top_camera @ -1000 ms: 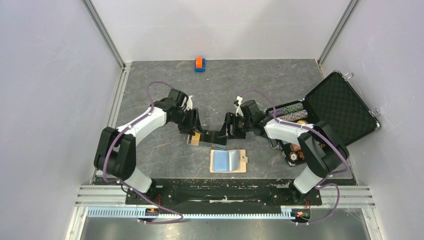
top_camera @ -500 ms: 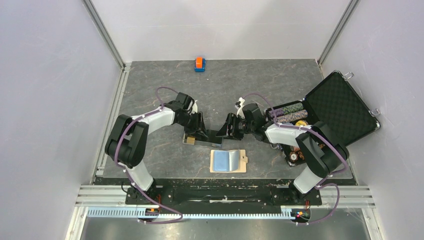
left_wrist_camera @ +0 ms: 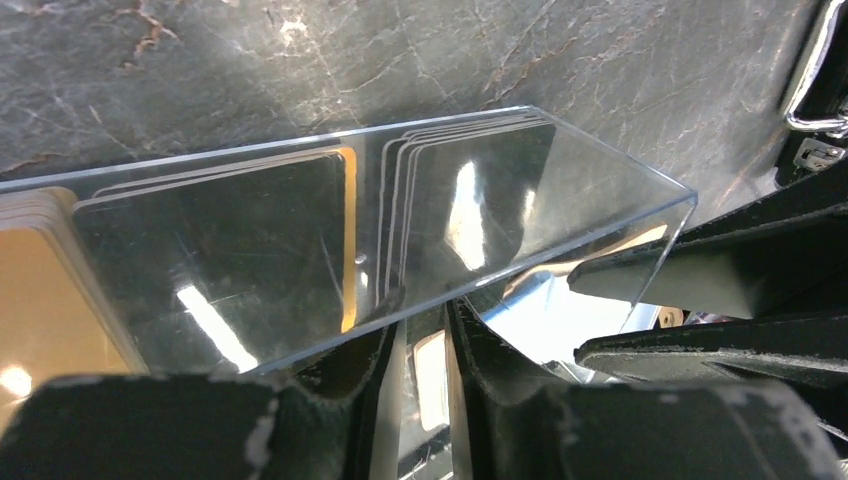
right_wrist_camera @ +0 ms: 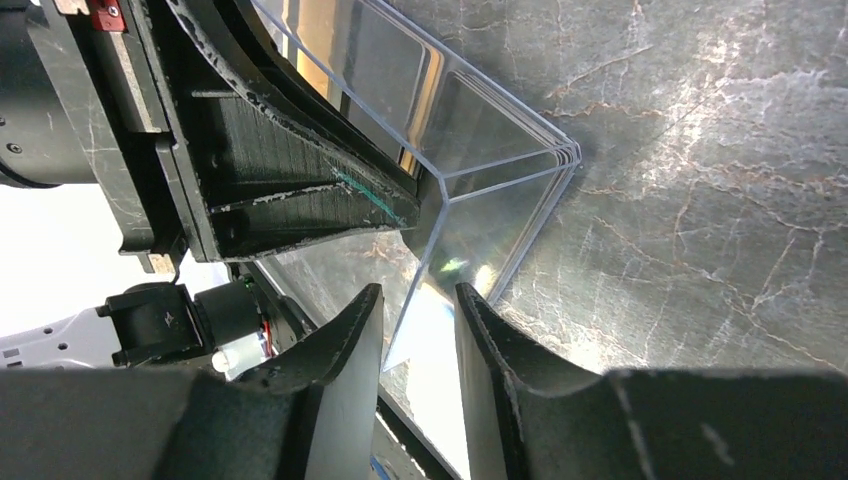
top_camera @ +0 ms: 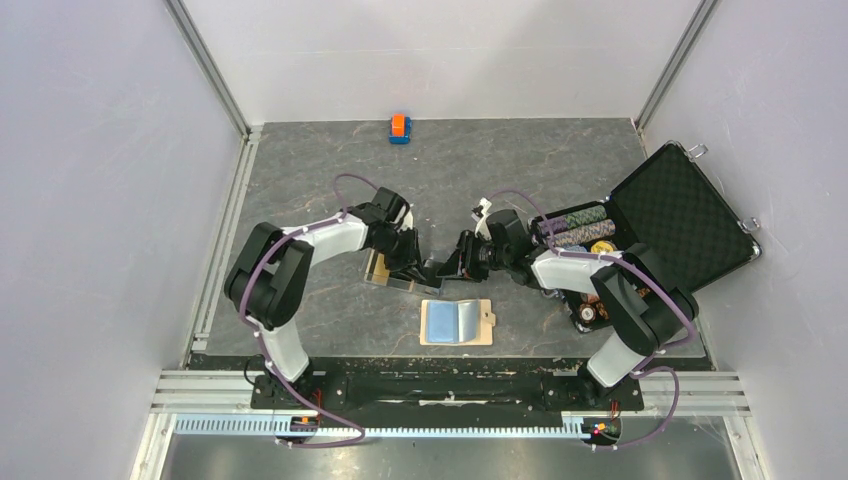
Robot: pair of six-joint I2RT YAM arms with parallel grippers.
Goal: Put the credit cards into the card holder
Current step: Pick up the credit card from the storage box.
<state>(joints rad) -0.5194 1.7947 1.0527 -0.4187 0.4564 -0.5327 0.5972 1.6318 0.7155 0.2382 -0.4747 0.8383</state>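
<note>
The credit cards (left_wrist_camera: 210,240), black with orange and gold edges showing, lie stacked inside a clear plastic case (left_wrist_camera: 560,170) on the table between the two arms. My left gripper (left_wrist_camera: 422,310) has its fingertips at the case's near edge with only a narrow gap between them. Whether they pinch the case is unclear. My right gripper (right_wrist_camera: 420,295) straddles an end wall of the clear case (right_wrist_camera: 480,150), and a gap shows on each side of that wall. The tan card holder (top_camera: 485,322) lies open in front of both, with light blue cards (top_camera: 450,322) in it.
A big black foam-lined case (top_camera: 680,215) stands open at the right, with rows of poker chips (top_camera: 575,228) inside it. A small orange-and-blue block (top_camera: 399,128) sits at the far edge. Metal rails line the table's left side and front.
Both grippers have closed in on the clear case. The left arm moved right toward the right gripper, and both pairs of jaws narrowed.
</note>
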